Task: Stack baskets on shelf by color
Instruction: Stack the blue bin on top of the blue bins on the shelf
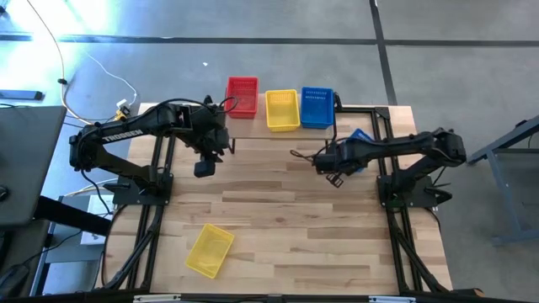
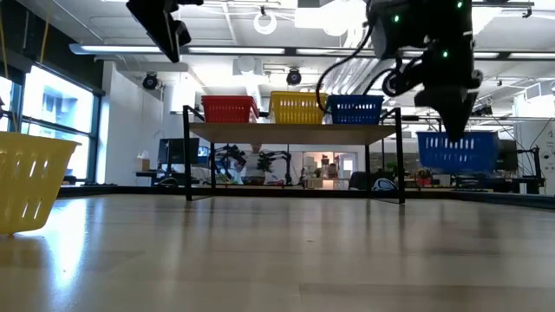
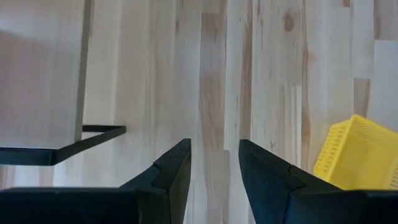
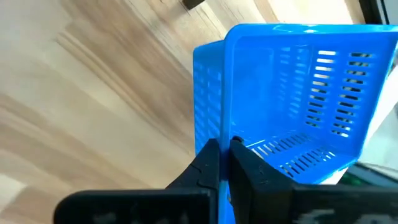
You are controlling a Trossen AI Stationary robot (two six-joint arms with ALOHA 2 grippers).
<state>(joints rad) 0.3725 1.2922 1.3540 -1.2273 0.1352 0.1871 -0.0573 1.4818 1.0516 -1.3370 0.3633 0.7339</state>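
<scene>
Blue perforated plastic basket (image 4: 292, 99) hangs clear of the table, its wall pinched between the shut fingers of the right gripper (image 4: 225, 163). Left gripper (image 3: 214, 165) hovers part-open and empty, a yellow mesh basket (image 3: 357, 152) lying beside it.

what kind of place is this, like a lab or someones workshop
Most likely a robotics lab or test floor in a big open room. Two robot arms are bolted to a wooden worktable on a bare concrete floor, and the low view shows exposed ceiling lights and cluttered benches behind the shelf.
</scene>
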